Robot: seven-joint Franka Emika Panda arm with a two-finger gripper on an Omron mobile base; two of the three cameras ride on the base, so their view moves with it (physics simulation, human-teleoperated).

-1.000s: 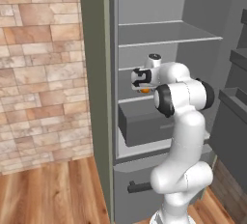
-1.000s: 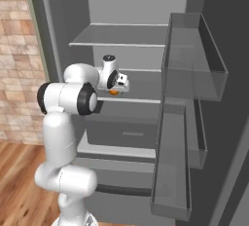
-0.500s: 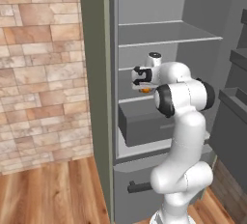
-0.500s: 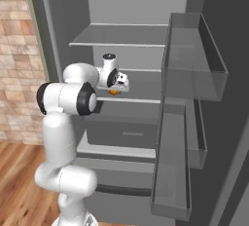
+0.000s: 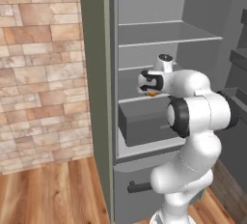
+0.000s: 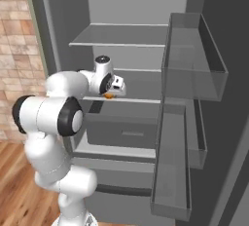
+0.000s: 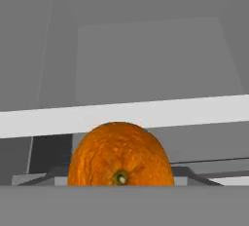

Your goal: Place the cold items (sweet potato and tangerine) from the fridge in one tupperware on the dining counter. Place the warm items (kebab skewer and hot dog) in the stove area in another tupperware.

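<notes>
Orange fills the lower middle of the hand view: the small bright orange ball of a tangerine point(image 7: 120, 155) sits right at the tool point(image 5: 148, 82), whose jaws, wide a moment ago, have drawn in to about the fruit's width. Judging from that and from the orange patch tucked at the tool's tip in both base views, the tool is closed around the tangerine, though the contact itself is hidden. Fruit and tool are over the pale grey middle shelf point(image 6: 138, 100) inside the tall grey fridge point(image 5: 96, 97), just above the grey drawer point(image 5: 144, 121). Further out, the open fridge door with its clear bins point(image 6: 194, 74) stands to the right, and a brick wall point(image 5: 38, 73) lies to the left. With the grip apparently made, lifting out toward the bench tray looks like the next step.
</notes>
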